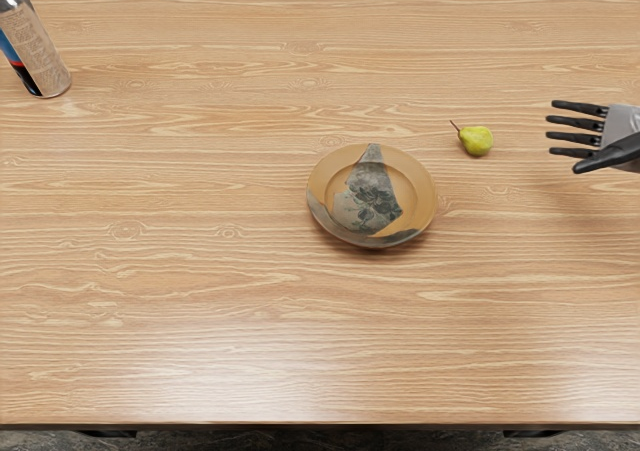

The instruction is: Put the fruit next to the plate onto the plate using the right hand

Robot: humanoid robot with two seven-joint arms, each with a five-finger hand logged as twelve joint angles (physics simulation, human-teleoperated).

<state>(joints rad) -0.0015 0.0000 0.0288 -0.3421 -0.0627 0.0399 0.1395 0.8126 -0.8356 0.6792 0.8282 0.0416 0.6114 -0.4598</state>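
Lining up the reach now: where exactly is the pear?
In the head view the pear lies on the table right of centre, just up and right of the plate without touching it, with the open right hand further right.

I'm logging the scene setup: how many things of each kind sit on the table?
Can: 1
Plate: 1
Pear: 1
Total: 3
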